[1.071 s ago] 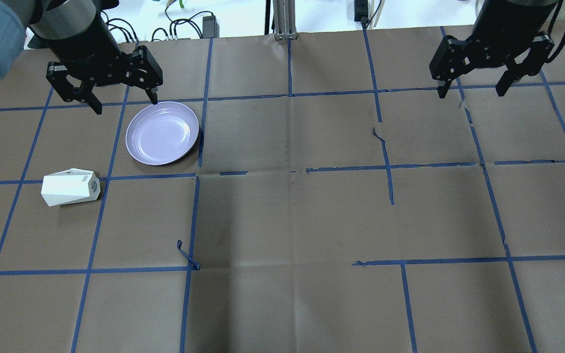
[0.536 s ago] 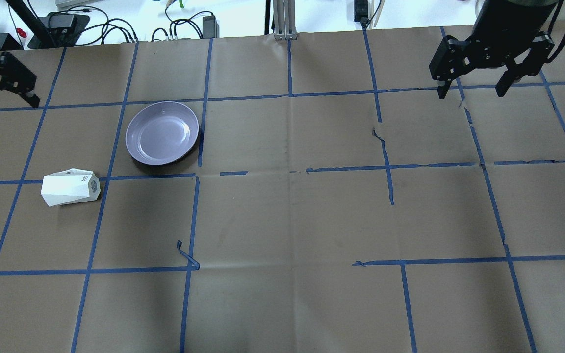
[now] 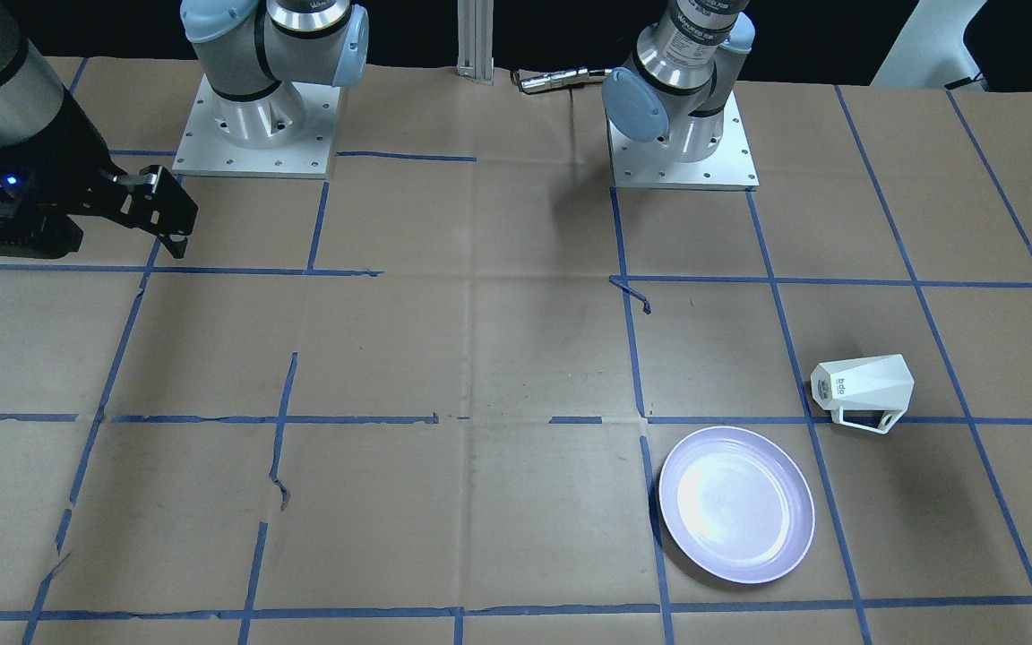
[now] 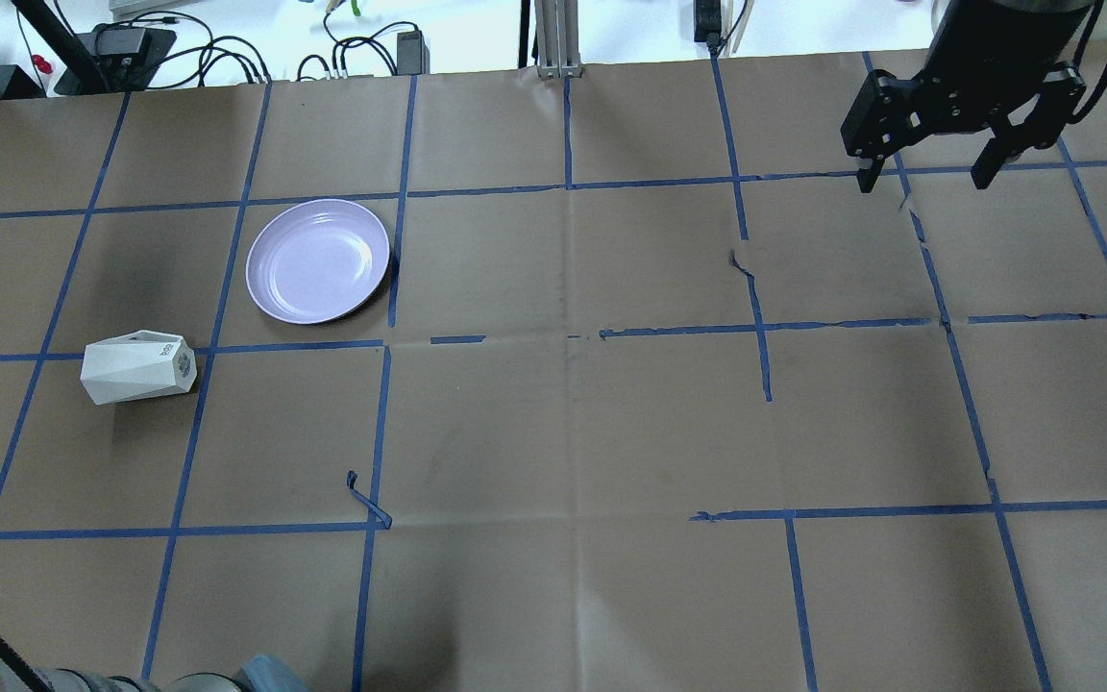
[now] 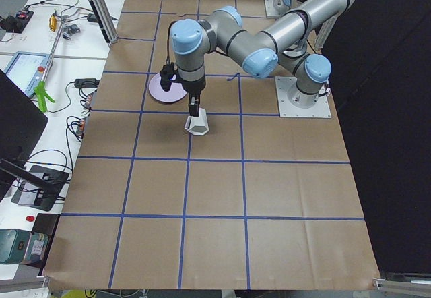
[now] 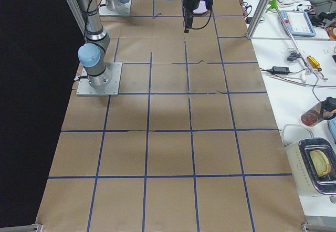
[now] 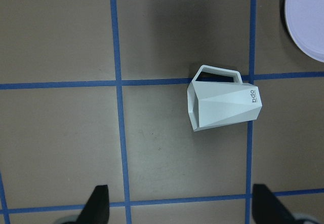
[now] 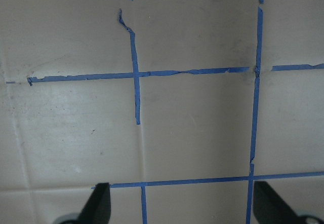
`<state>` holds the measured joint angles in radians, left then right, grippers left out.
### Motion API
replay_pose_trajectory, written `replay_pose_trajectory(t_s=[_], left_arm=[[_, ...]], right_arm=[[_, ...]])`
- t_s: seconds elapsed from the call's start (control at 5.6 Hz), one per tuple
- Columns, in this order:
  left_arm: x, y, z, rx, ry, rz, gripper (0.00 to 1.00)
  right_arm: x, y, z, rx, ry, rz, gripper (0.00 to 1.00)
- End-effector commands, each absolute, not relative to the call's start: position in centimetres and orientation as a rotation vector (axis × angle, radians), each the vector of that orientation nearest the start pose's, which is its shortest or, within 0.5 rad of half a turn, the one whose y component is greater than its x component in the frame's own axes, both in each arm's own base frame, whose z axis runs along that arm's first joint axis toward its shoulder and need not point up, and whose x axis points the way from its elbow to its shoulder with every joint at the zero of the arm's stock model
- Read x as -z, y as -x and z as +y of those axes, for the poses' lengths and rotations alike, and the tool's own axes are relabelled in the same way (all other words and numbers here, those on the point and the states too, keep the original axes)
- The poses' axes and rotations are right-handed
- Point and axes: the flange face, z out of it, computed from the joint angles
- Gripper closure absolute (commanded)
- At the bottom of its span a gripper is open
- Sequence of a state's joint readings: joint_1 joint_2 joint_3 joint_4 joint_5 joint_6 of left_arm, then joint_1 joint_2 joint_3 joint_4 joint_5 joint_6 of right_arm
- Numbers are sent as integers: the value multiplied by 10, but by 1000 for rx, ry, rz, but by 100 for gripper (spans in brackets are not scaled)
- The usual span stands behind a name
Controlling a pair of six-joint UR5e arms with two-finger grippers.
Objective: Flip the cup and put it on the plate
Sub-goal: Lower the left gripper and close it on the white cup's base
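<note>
Left gripper (image 7: 182, 206) has exited the overhead view since the earlier frame; there the cup (image 4: 137, 366) lies on its side at 8 o'clock from the plate (image 4: 318, 260), and the right gripper (image 4: 923, 180) hangs released. Left wrist view: fingers (image 7: 98, 206) spread, empty, cup at 1 o'clock.

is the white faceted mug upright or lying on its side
On its side: the small white faceted mug lies lengthwise on the brown paper, its loop handle sticking out sideways.
</note>
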<state>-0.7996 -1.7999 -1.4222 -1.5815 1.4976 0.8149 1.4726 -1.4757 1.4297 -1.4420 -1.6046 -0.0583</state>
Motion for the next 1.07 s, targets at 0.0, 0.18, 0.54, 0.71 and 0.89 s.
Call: replay_pose_trajectory(t_s=[0.0,0.18,0.54,0.71,0.89], left_arm=[[-378,-331,-521,116,54,3491,1],[-329,-368,-510,263,247,3739,1],[-214,-382,-511,271,127,4049,1],[-165,-378,-510,256,15,4157,1],[-128,-373,-508,276,16,4253,1]], right_arm=[[-496,-78,-533,-135,-61,3165,0],[-496,-78,-533,-135,-61,3165,0],[-496,-78,-533,-135,-61,3165,0],[-496,-78,-533,-135,-61,3165,0],[-496,-78,-533,-135,-61,3165,0]])
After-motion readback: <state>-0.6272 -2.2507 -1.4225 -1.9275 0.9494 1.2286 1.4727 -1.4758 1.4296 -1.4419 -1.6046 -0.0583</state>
